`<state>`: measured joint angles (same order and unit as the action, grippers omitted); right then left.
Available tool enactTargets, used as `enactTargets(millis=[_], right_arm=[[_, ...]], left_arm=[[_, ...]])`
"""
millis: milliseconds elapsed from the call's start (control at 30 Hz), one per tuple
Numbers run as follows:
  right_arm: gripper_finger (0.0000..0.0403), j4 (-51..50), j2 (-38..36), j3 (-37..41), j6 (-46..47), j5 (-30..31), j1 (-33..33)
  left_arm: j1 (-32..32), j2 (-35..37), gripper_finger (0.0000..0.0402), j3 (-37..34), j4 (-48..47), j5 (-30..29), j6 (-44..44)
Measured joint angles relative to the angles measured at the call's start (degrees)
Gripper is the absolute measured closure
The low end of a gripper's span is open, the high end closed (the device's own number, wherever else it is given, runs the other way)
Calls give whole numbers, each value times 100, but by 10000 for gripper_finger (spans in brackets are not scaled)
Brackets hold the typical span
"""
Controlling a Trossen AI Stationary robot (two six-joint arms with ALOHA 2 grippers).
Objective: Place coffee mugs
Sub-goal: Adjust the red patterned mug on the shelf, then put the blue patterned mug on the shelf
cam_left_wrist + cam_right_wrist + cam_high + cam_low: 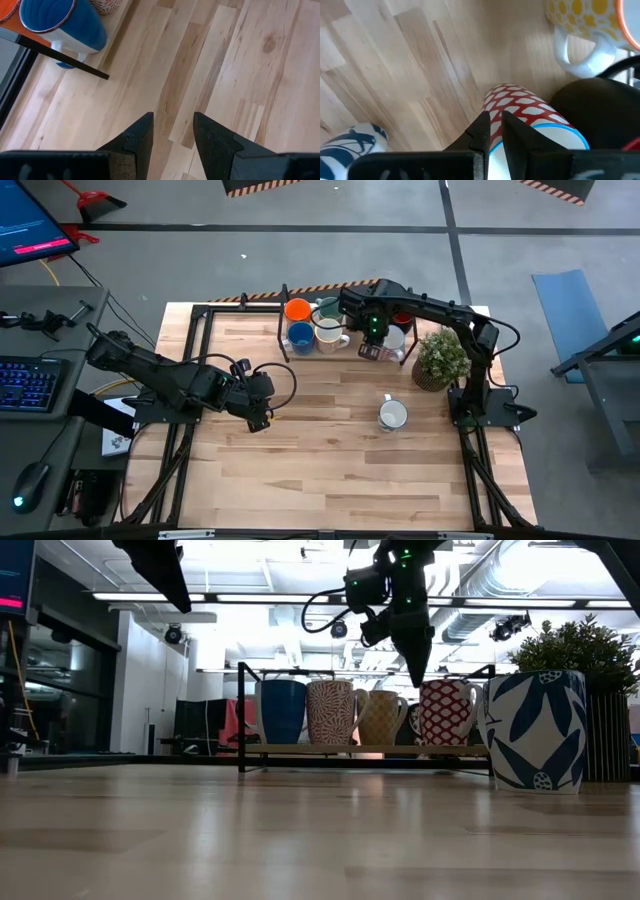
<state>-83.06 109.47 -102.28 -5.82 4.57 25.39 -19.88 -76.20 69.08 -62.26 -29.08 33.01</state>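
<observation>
A black-framed rack (240,710) at the table's far side holds several mugs in a row: blue (280,710), pink-patterned (330,712), yellow-dotted (380,718) and red-latticed (445,712). An orange mug (296,308) stands behind them. A white mug with blue leaves (392,415) stands on its base on the bare table. My right gripper (493,122) is over the rack, shut on the red-latticed mug. My left gripper (172,127) hovers open above the table's left middle (262,408). My right gripper holds the red-latticed mug by its light-blue rim (496,145), the wall pinched between the two fingers. The fingers come from above, pointing down. In the low view the mug stands upright with its base on the rack's shelf (445,743).
A bushy potted plant (440,358) stands right of the rack, close to my right arm. The leaf-patterned mug (535,730) is near the plant. Bare wood (320,470) spreads over the middle and near part of the table.
</observation>
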Motion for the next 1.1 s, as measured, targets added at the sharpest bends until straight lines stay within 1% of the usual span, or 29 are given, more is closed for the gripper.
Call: enactTargets(millis=[100, 667, 900, 967, 1100], right_arm=[[371, -72, 0, 0, 2, 147, 9], [371, -245, 0, 0, 2, 144, 11], [371, -138, 0, 0, -42, 140, 11], [371, 99, 0, 0, -182, 6, 11], [371, 410, 0, 0, -515, -480, -53]], left_arm=[[0, 0, 273, 0, 0, 2, 82], [0, -1, 273, 0, 0, 45, 128], [0, 0, 273, 0, 0, 46, 130], [0, 0, 273, 0, 0, 44, 130], [0, 0, 273, 0, 0, 44, 129]])
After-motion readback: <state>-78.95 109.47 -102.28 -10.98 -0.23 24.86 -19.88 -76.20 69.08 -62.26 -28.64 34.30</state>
